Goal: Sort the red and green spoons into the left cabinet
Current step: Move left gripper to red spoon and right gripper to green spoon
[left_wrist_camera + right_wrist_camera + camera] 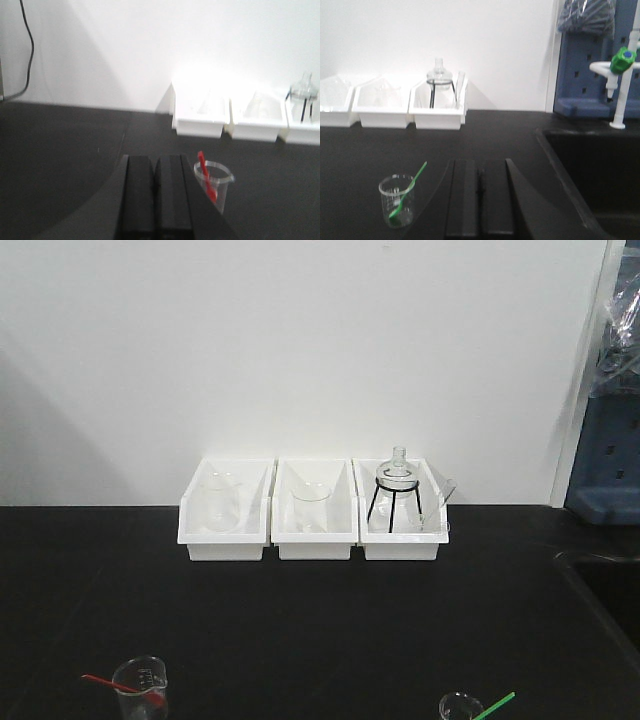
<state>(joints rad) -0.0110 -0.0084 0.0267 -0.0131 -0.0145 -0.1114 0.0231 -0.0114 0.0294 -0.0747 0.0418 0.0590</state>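
The red spoon point(112, 682) stands tilted in a small clear beaker point(141, 686) at the front left of the black table; it also shows in the left wrist view point(207, 177), just right of my left gripper point(154, 162), which is shut and empty. The green spoon point(493, 705) leans in another small beaker point(459, 707) at the front right; in the right wrist view it point(408, 191) is left of my right gripper point(480, 165), also shut and empty. The grey cabinet with the blue tray is out of view.
Three white plastic bins point(314, 510) stand in a row at the back against the wall, holding glassware and a flask on a black stand point(396, 495). A sink point(595, 170) with a tap point(621, 70) and a blue pegboard rack lies to the right.
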